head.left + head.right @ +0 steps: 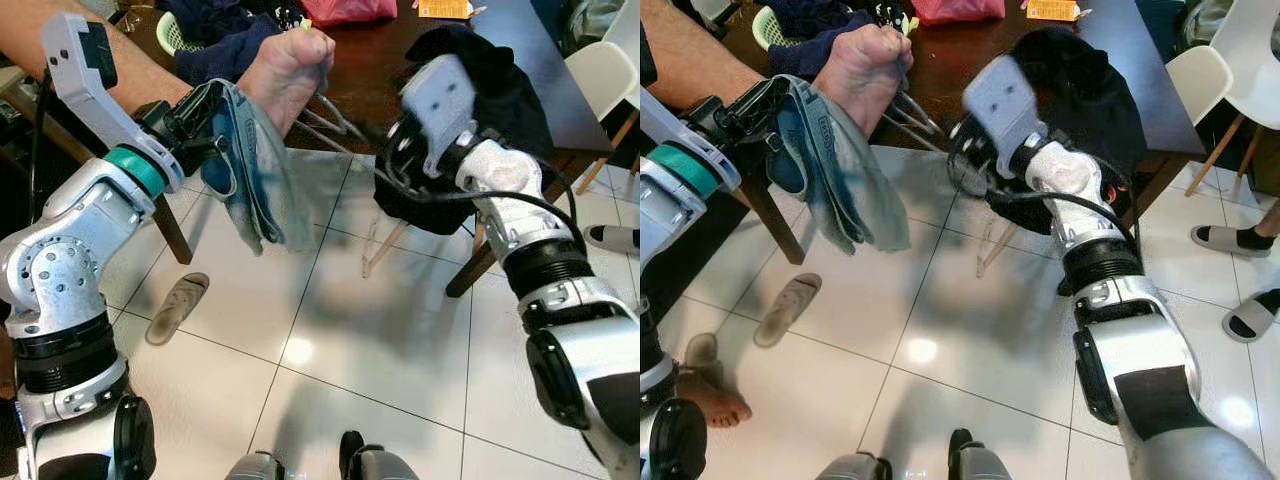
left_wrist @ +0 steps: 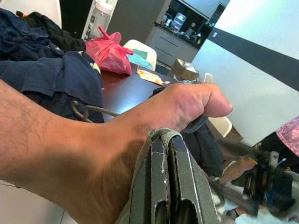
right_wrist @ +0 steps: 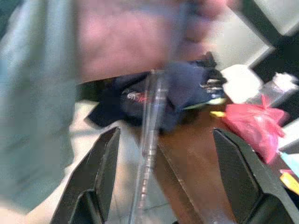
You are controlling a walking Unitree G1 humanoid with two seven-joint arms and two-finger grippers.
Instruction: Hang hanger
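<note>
A person's hand (image 1: 285,75) holds the metal hanger (image 1: 915,112) up just in front of the dark surface (image 1: 380,60), presumably offering it for a handover. The right gripper (image 3: 161,177) sits spread open beside the hand, the hanger's rod between its fingers (not yet pinched). On the hand's other side, the left gripper (image 1: 200,115) is clamped on a grey-blue garment (image 1: 255,180), keeping it off the floor.

A thin grey metal wire hanger (image 1: 915,118) is held up in the air over the edge of the dark wooden table (image 1: 970,50), its arms slanting downward, a grey-green cloth garment (image 1: 835,175) draped beside it.
</note>
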